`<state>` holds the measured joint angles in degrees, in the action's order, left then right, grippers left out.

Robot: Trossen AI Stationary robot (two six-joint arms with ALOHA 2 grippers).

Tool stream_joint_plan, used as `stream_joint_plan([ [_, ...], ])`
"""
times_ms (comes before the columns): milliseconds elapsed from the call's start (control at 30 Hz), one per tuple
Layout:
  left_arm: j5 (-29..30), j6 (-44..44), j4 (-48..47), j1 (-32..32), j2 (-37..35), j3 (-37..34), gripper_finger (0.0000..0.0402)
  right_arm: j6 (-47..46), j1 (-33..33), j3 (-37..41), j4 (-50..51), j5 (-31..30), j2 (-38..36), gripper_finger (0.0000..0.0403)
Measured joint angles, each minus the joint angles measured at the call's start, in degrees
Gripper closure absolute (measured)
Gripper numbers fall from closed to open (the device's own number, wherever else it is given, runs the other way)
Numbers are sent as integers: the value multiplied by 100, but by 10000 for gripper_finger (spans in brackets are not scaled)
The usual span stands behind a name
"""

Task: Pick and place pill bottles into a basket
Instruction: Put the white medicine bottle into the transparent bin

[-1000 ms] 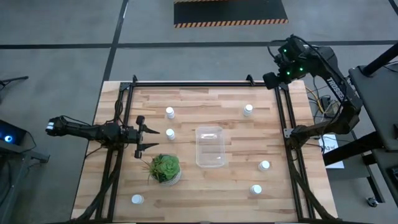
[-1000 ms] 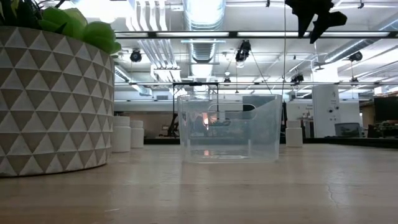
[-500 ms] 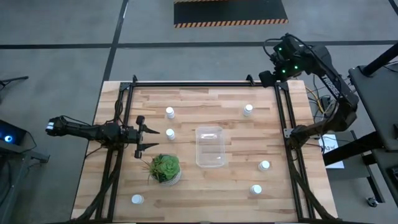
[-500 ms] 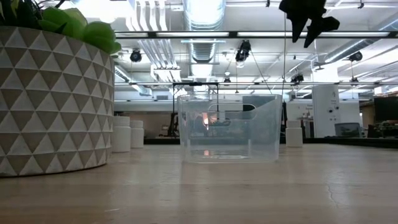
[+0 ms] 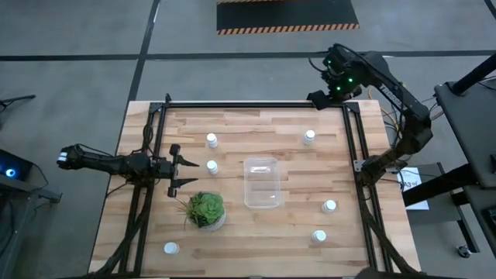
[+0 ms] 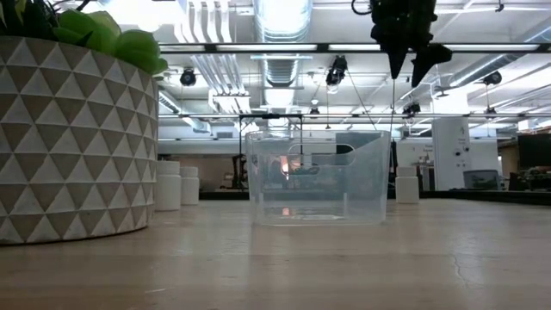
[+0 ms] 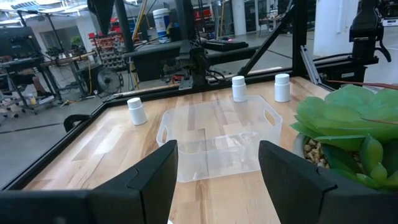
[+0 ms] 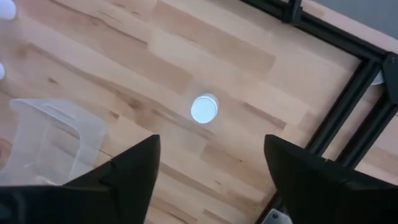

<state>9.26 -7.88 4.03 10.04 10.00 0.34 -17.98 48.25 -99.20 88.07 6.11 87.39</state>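
Note:
Six small white pill bottles stand upright on the wooden table: two at the far left (image 5: 211,140) (image 5: 212,167), one at the far right (image 5: 310,137), two at the near right (image 5: 330,206) (image 5: 319,236), one at the near left (image 5: 171,249). The clear basket (image 5: 262,184) stands on its base at the middle and holds nothing. My left gripper (image 5: 188,172) is open and empty at the table's left, beside the second far-left bottle. My right gripper (image 5: 319,98) is open and empty, high over the far edge; its wrist view looks down on the far-right bottle (image 8: 204,108).
A green plant in a round patterned pot (image 5: 205,209) stands near the left gripper, left of the basket. Black frame rails (image 5: 353,147) run along the table's left, right and far sides. Bare wood lies between basket and bottles.
My right gripper has moved toward the table's left along the far edge, closer to the far-right bottle, has come slightly down, and has turned so its fingers point more straight down. The bottles and the basket have stayed in place.

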Motion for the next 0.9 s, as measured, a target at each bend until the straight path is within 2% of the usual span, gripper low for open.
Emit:
stream_joint_plan([
  [167,-1,0,0,0,0,0,194,92,0,16,1,-4,274,76],
  [333,-2,0,0,0,0,0,194,231,-54,147,-52,-28,470,53],
  [500,-4,0,0,0,0,0,194,260,-203,569,-497,-205,495,49],
  [733,-2,0,0,-1,0,0,194,209,-575,1601,-1369,-342,233,49],
  [900,-2,0,0,-2,0,0,194,192,-765,2088,-1544,-546,233,51],
])
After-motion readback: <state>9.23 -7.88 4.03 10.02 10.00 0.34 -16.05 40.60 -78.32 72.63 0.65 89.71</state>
